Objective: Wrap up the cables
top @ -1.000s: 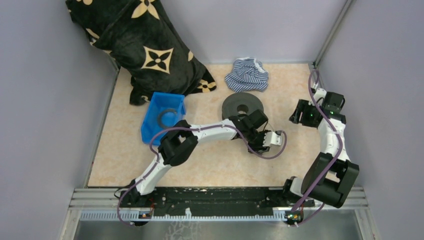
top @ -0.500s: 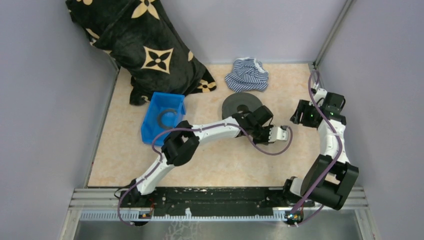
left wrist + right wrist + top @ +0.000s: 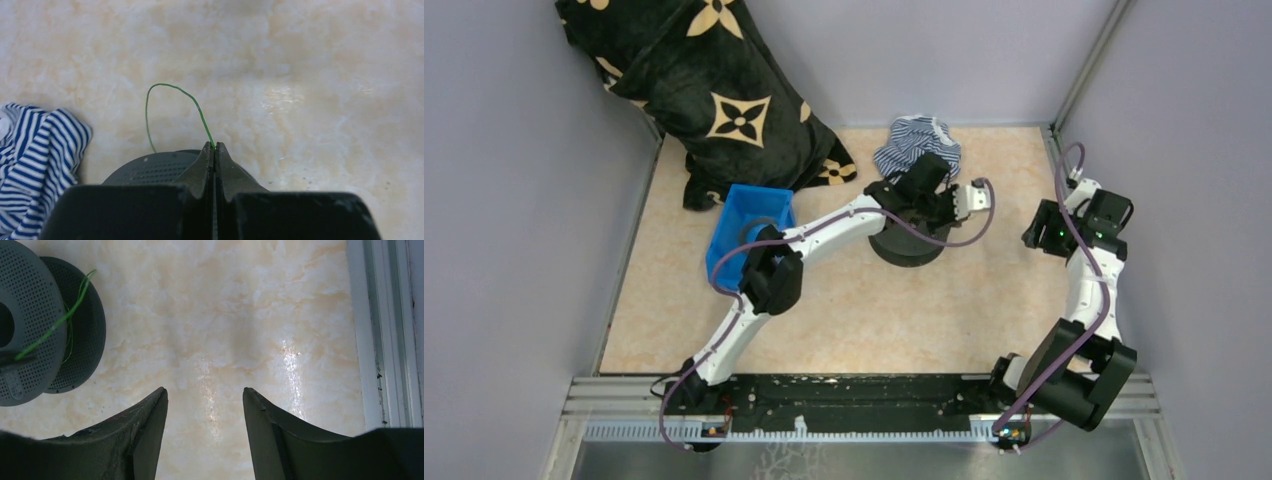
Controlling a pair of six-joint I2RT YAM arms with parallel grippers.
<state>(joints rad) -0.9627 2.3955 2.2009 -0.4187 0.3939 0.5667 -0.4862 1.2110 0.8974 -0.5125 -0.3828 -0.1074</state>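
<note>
The cable is a thin green wire (image 3: pixel 176 88) arching up from between the two discs of the black round spool (image 3: pixel 150 167) to my left gripper (image 3: pixel 214 146), which is shut on its end. In the top view that left gripper (image 3: pixel 921 207) hangs over the spool (image 3: pixel 904 245), just in front of the striped cloth. The right wrist view shows the green wire (image 3: pixel 60 322) lying across the perforated spool (image 3: pixel 30 315) at far left. My right gripper (image 3: pixel 204 389) stands open over bare table with nothing between its fingers. It sits to the right of the spool (image 3: pixel 1036 228).
A blue-and-white striped cloth (image 3: pixel 916 140) lies behind the spool. A blue bin (image 3: pixel 724 245) with a dark ring inside stands to the left. A black patterned blanket (image 3: pixel 714 90) fills the back left corner. A metal rail (image 3: pixel 380 330) borders the table on the right.
My left gripper has shut on the green wire and swung from front right of the spool to above it, toward the back. The right arm shifted slightly right.
</note>
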